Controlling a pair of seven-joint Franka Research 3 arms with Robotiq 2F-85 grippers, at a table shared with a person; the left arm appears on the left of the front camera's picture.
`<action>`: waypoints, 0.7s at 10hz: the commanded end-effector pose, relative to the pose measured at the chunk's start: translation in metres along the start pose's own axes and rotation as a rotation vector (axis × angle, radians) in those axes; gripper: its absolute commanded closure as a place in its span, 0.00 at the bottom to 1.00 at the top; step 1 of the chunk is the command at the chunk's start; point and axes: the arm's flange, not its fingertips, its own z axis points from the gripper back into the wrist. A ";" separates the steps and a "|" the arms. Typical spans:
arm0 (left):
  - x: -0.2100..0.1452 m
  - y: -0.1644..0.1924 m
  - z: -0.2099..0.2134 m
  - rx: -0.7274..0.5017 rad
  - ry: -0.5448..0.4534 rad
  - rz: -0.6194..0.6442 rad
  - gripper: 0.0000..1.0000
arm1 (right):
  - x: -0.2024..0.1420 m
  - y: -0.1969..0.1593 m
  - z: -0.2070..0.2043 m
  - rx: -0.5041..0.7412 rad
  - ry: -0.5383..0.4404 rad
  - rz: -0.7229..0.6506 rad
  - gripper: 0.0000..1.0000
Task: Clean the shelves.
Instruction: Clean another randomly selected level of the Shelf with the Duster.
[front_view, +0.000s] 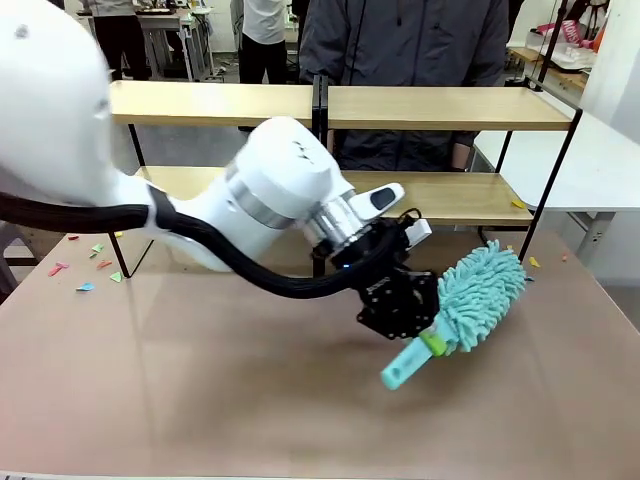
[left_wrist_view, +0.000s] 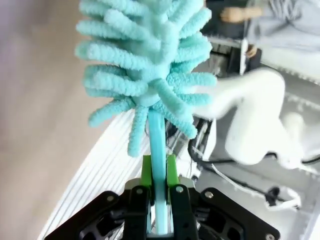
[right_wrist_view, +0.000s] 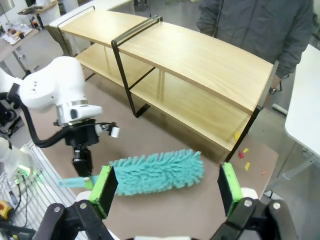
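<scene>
The shelves (front_view: 430, 108) stand across the far side of the table, two light wooden tiers on a thin black frame, also seen from above in the right wrist view (right_wrist_view: 200, 60). My left gripper (front_view: 425, 335) is shut on the handle of a teal fluffy duster (front_view: 482, 293), low over the table in front of the rack's right section. In the left wrist view the green pads (left_wrist_view: 146, 170) clamp the handle below the duster head (left_wrist_view: 145, 65). My right gripper (right_wrist_view: 166, 189) hangs open high above the duster (right_wrist_view: 155, 172) and holds nothing.
Small coloured paper scraps lie on the table at the left (front_view: 90, 265), by the rack's right leg (front_view: 533, 262), and on the lower board's right end (front_view: 518, 204). A person in a dark jacket (front_view: 400, 40) stands behind the rack. A white table (front_view: 600, 160) adjoins on the right.
</scene>
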 end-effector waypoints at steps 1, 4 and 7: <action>-0.049 0.014 0.029 -0.031 0.053 -0.056 0.97 | 0.001 0.000 0.000 0.010 -0.004 0.002 0.00; -0.121 0.033 0.075 0.006 0.239 -0.154 0.97 | 0.001 0.000 0.000 0.010 -0.004 0.002 0.00; -0.120 0.036 0.073 0.004 0.235 -0.128 0.97 | 0.001 0.000 0.000 0.010 -0.004 0.002 0.00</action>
